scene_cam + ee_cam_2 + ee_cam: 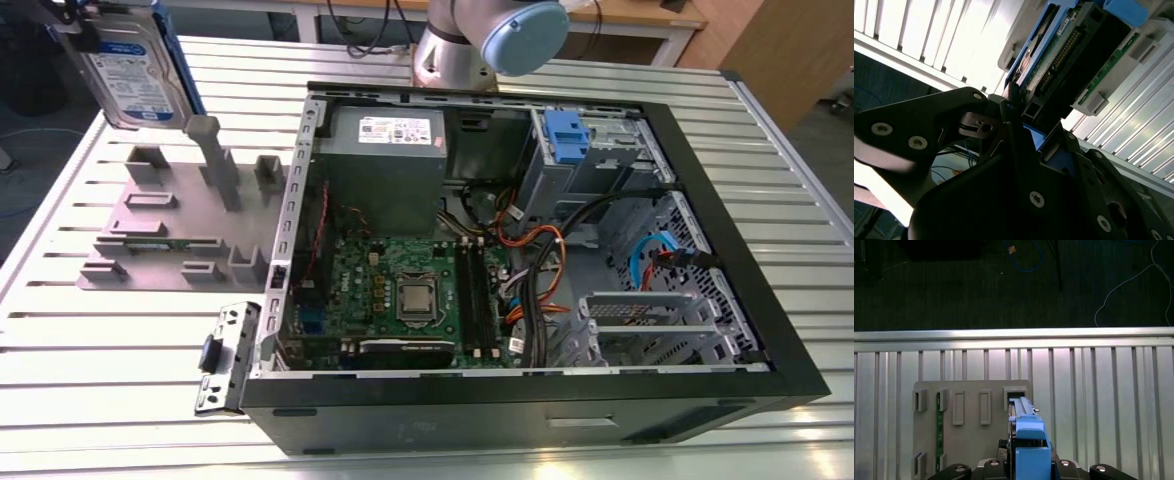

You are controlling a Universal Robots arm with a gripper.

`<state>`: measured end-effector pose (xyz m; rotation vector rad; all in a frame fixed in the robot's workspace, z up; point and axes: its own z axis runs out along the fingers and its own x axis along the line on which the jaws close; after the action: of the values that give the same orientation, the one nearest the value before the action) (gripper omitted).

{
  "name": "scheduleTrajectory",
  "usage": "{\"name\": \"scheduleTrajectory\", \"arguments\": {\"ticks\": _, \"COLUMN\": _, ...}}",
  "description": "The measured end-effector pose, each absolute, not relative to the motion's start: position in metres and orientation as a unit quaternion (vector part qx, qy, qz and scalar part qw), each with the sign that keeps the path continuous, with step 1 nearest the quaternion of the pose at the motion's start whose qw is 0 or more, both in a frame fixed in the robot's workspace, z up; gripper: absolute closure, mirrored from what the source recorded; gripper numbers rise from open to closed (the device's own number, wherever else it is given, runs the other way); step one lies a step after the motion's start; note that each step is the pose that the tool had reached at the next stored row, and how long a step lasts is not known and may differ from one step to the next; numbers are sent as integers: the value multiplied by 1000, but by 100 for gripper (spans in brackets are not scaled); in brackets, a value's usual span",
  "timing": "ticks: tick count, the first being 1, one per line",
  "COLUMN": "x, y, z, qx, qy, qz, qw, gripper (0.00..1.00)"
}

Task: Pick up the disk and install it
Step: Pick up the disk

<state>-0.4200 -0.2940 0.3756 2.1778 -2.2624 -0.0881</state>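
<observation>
The disk (134, 62), a silver-grey drive with a white-and-blue label in a blue caddy, hangs upright in the air at the exterior view's far left, above the grey holder rack (174, 215). My gripper (83, 28) is shut on its upper edge. In the first wrist view the caddy's blue edge (1029, 442) runs between my dark fingers (960, 470), with the rack (969, 415) beneath. In the second wrist view the disk (1069, 55) shows its circuit-board side, clamped in my gripper (1019, 125).
The open computer case (747, 250) lies on the slatted metal table (120, 400). Inside are a grey power supply (387, 135), a motherboard (400, 290), cables, and another blue-handled caddy (567, 135) in the drive bay. The arm's base (467, 45) stands behind the case.
</observation>
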Motion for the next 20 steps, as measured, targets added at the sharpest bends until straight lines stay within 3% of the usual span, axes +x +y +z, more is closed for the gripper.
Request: {"name": "scheduleTrajectory", "arguments": {"ticks": 20, "x": -420, "y": -294, "z": 387, "qx": 693, "qy": -720, "qz": -28, "qw": 0, "gripper": 64}}
